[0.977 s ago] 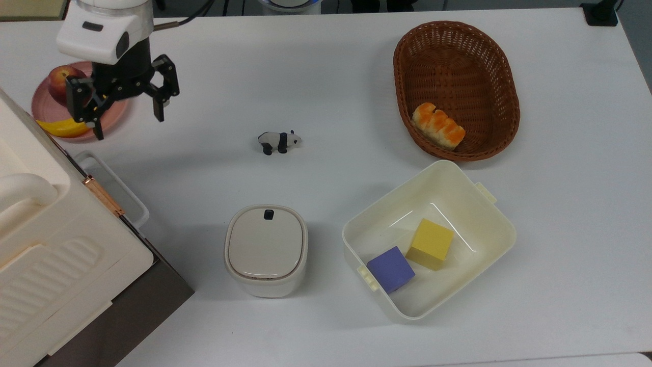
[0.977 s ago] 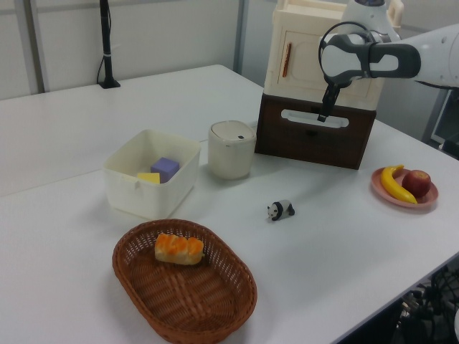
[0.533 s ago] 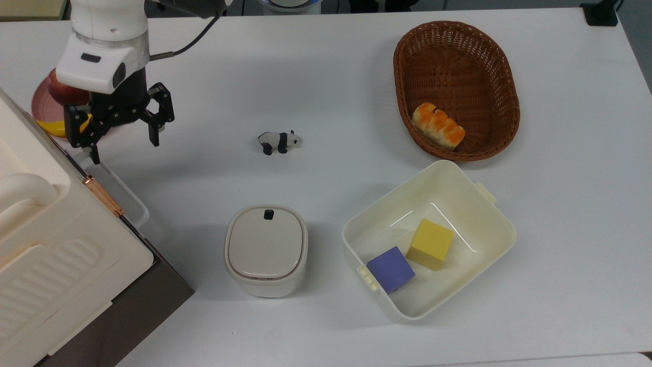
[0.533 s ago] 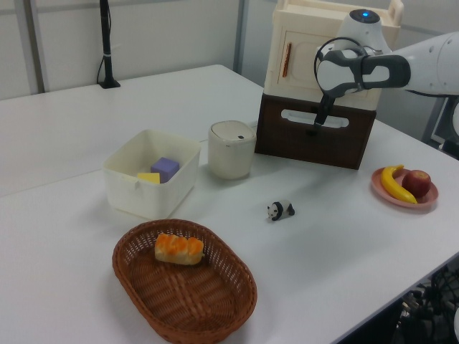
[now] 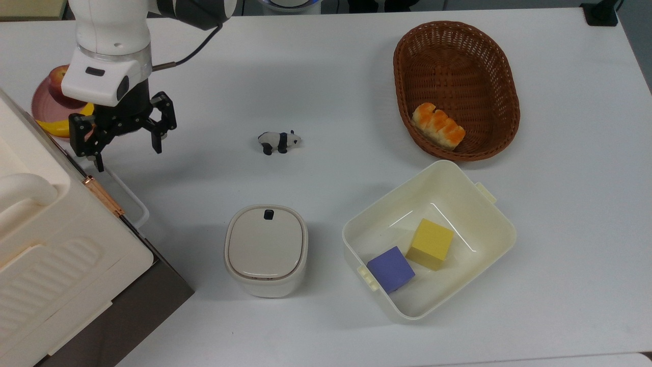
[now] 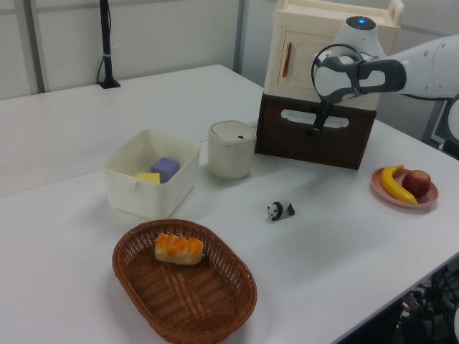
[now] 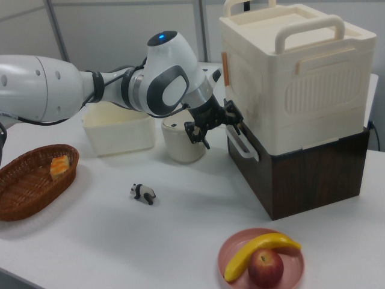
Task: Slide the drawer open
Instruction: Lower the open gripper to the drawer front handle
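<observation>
The drawer (image 6: pixel 315 142) is the dark brown wooden box under a cream ribbed case (image 7: pixel 301 84); its front sits flush with the case. Its white loop handle (image 5: pixel 119 191) runs along the front panel and also appears in the right view (image 7: pixel 243 144). My gripper (image 5: pixel 128 156) hangs open just in front of the handle's end nearest the fruit plate. One black fingertip (image 5: pixel 98 164) is over that end of the handle, the other is out over the table. From the side my gripper (image 7: pixel 219 132) sits level with the top of the drawer front, with nothing between the fingers.
A pink plate (image 5: pixel 38 104) with a banana and an apple lies behind the arm. A toy panda (image 5: pixel 278 141), a lidded cream container (image 5: pixel 266 250), a cream tub (image 5: pixel 509 229) with two blocks and a wicker basket (image 5: pixel 402 51) holding bread spread across the table.
My gripper has come down and toward the drawer front, from over the fruit plate to the end of the handle. It stayed open. The drawer has not moved.
</observation>
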